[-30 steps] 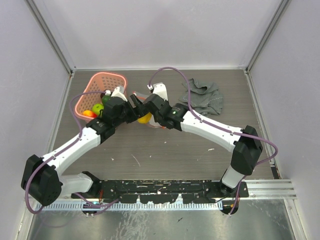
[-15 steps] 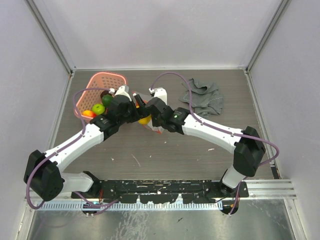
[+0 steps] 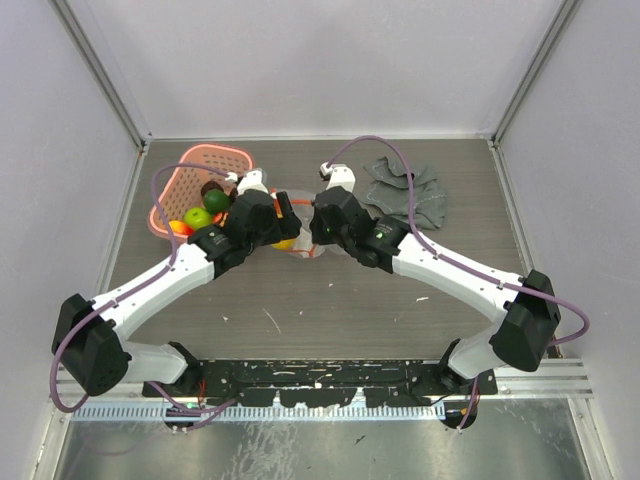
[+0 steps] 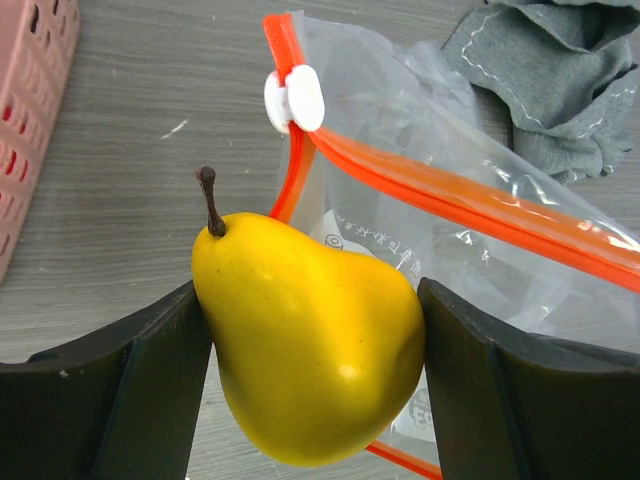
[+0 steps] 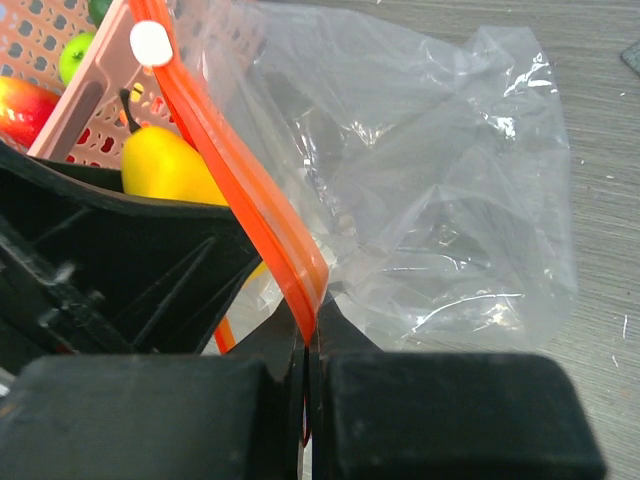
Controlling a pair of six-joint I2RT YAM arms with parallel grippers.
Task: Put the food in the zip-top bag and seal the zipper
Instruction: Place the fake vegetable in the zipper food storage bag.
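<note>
My left gripper (image 4: 315, 345) is shut on a yellow pear (image 4: 305, 335) with a brown stem, held just in front of the open mouth of the zip-top bag (image 4: 450, 200). The zipper's orange strip (image 4: 470, 210) carries a white slider tab (image 4: 293, 98) at its far end. My right gripper (image 5: 310, 325) is shut on the orange zipper edge (image 5: 255, 215) of the clear bag (image 5: 430, 200) and holds it up. In the top view both grippers meet over the bag (image 3: 300, 240). More food, green (image 3: 197, 217), dark (image 3: 211, 188) and red, lies in the pink basket (image 3: 190, 165).
The pink lattice basket stands at the back left, also seen in the left wrist view (image 4: 30, 110). A crumpled grey cloth (image 3: 405, 190) lies at the back right, close behind the bag (image 4: 560, 80). Grey walls enclose the table on three sides.
</note>
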